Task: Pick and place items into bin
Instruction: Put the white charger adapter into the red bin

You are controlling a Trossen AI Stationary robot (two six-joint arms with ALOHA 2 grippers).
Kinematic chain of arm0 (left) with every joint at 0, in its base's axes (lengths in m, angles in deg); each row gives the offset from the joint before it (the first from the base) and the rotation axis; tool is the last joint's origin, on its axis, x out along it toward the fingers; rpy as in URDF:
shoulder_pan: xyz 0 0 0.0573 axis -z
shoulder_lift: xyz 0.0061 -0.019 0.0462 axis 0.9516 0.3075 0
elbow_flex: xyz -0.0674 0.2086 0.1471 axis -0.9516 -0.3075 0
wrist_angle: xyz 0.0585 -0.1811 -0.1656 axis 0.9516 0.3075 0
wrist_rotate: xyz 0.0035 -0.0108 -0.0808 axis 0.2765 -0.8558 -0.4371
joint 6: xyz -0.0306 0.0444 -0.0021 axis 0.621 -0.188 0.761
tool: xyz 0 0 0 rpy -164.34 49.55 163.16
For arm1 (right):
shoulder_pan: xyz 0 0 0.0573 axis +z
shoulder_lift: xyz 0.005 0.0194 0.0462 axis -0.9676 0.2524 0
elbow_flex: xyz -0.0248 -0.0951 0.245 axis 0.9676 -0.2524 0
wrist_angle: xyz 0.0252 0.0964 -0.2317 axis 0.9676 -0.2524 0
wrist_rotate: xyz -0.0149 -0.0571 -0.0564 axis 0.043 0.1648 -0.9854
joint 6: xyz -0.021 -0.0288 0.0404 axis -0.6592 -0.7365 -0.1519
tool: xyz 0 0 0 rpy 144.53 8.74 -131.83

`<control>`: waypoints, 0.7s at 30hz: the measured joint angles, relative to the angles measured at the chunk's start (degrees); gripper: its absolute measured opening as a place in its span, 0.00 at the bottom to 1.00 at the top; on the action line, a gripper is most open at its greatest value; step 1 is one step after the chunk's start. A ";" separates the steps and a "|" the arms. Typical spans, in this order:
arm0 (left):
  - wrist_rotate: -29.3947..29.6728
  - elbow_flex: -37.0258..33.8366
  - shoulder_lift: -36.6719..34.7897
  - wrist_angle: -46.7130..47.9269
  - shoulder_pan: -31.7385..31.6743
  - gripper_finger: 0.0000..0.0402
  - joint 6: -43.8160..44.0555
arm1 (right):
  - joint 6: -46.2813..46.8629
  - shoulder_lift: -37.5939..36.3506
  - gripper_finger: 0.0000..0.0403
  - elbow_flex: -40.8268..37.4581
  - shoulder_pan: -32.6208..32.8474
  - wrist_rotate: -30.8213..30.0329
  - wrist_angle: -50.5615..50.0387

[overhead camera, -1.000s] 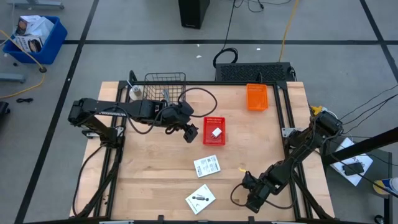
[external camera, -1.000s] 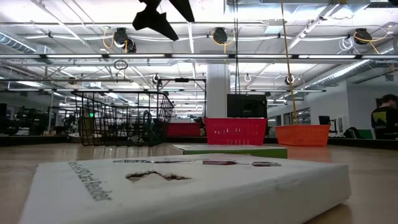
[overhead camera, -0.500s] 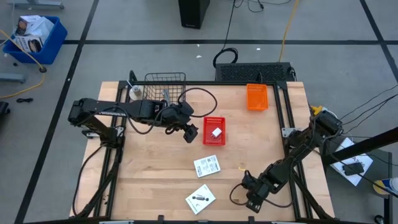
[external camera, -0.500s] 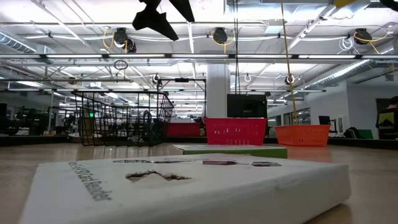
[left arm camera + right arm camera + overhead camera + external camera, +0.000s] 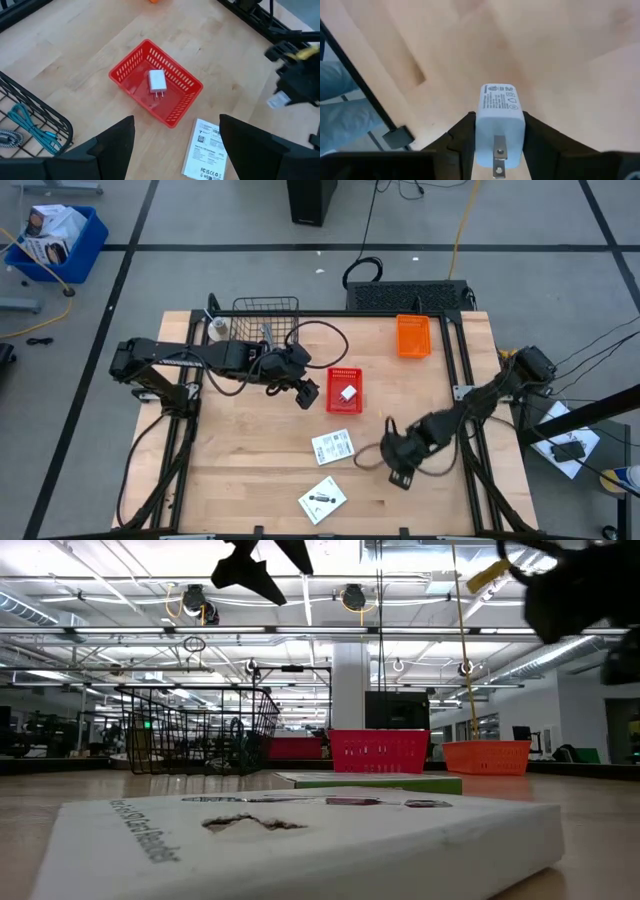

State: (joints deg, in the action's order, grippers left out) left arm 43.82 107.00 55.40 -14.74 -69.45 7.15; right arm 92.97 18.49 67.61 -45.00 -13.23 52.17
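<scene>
A pale, matt wooden bench (image 5: 250, 450) carried a red plastic basket (image 5: 172, 82), a black wire-metal basket (image 5: 265, 310) and printed paper packets (image 5: 333, 446). The right hand (image 5: 497, 145) clamped a smooth white plastic charger (image 5: 500, 117).

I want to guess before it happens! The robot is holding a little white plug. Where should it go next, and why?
Probably toward the red bin. The right gripper is shut on the white charger plug above bare table, and a matching plug already lies in that bin, so carrying it there seems sensible.
</scene>
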 joint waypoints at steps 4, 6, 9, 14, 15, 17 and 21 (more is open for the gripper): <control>-0.66 0.00 0.00 0.00 0.10 0.73 0.46 | -5.99 -3.26 0.30 0.02 -6.02 -0.01 -3.14; -1.24 0.00 0.00 -0.01 0.10 0.73 0.66 | -8.34 -4.83 0.30 -0.01 -9.48 0.03 -3.91; -1.56 0.00 0.00 0.00 0.10 0.73 0.68 | -9.78 -7.09 0.30 -0.01 -15.13 -0.05 -2.43; -1.26 0.00 0.00 0.00 0.07 0.73 0.71 | -10.57 -9.13 0.29 -0.01 -23.09 -1.24 5.44; -1.21 0.00 0.00 0.00 0.05 0.73 0.70 | -10.68 -9.15 0.29 0.04 -24.02 -2.18 7.21; -0.82 0.00 0.00 0.00 0.05 0.73 0.38 | -11.03 -8.70 0.29 0.61 -25.65 -3.84 9.87; -0.62 0.00 0.00 0.00 0.05 0.73 0.38 | -14.87 -6.95 0.29 1.85 -27.81 -6.08 11.93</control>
State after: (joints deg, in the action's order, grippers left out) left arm 43.20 107.00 55.40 -14.74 -69.39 7.53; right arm 78.10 11.54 69.45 -72.81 -19.31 64.10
